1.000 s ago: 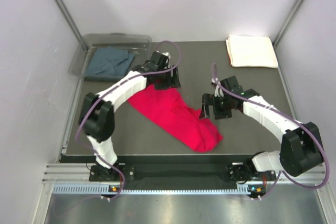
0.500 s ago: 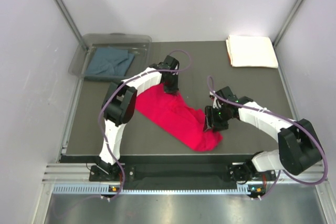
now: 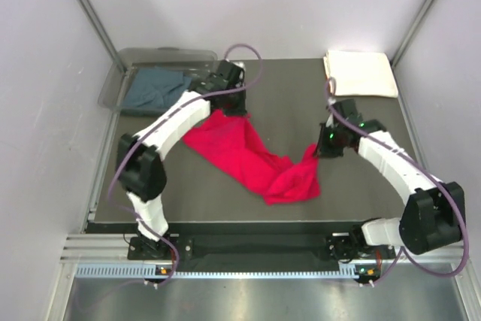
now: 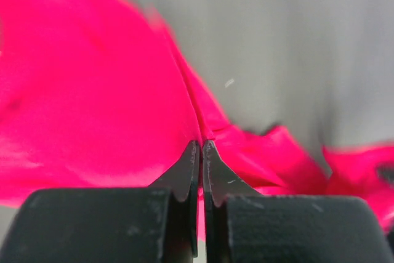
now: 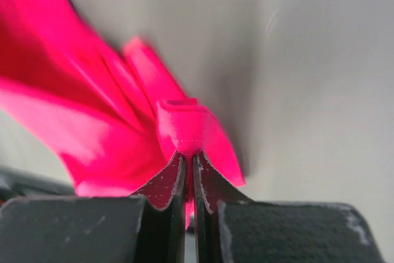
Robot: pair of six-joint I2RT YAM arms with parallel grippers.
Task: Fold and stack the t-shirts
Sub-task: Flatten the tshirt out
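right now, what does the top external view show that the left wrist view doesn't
Only the top external view shows the cream-white folded rectangular t-shirt at the far right corner, the slate blue-grey cloth t-shirt inside the clear plastic bin, and the right gripper pinching one end of the bright red cloth t-shirt. Only the left wrist view shows the left gripper close up, its jaws shut on a thin ridge of that red fabric. Both show the red shirt lying on the dark grey table.
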